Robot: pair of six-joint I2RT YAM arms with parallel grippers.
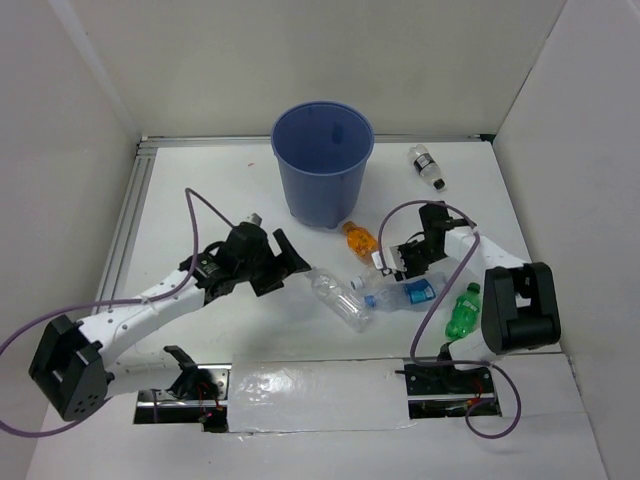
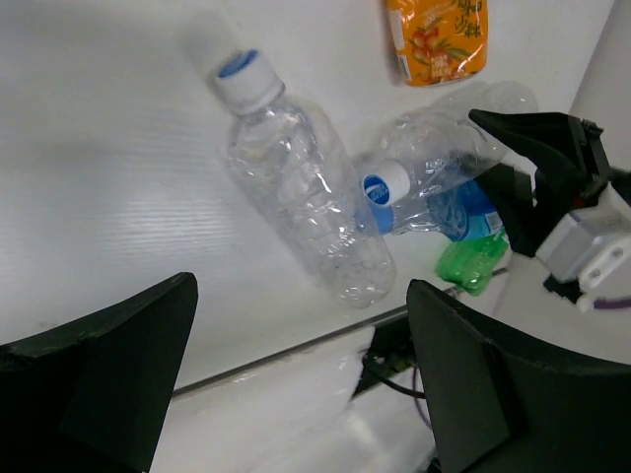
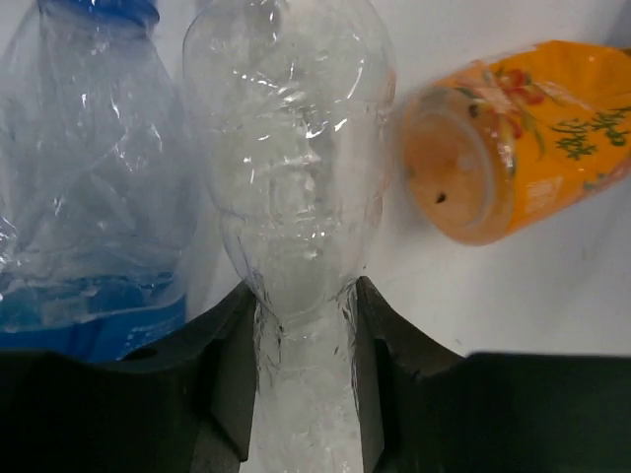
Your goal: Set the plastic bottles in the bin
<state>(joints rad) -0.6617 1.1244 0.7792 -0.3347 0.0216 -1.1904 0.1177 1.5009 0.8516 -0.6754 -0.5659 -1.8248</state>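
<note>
The blue bin (image 1: 322, 165) stands at the back middle. My right gripper (image 1: 397, 262) is shut on a crushed clear bottle (image 3: 296, 148), pinched between its fingers (image 3: 232, 335); the gripper (image 3: 301, 301) is low over the table. A blue-labelled bottle (image 3: 89, 197) lies left of it and an orange bottle (image 3: 503, 138) right of it. My left gripper (image 2: 296, 394) is open and empty, above and short of another clear bottle (image 2: 306, 187) with a blue cap. A green bottle (image 1: 463, 310) lies at the right. A clear bottle with a dark cap (image 1: 427, 166) lies at the back right.
White walls close the table on three sides, with a metal rail (image 1: 125, 225) along the left. The right arm's cable (image 1: 440, 290) loops over the bottles. The orange bottle (image 1: 358, 240) lies just in front of the bin.
</note>
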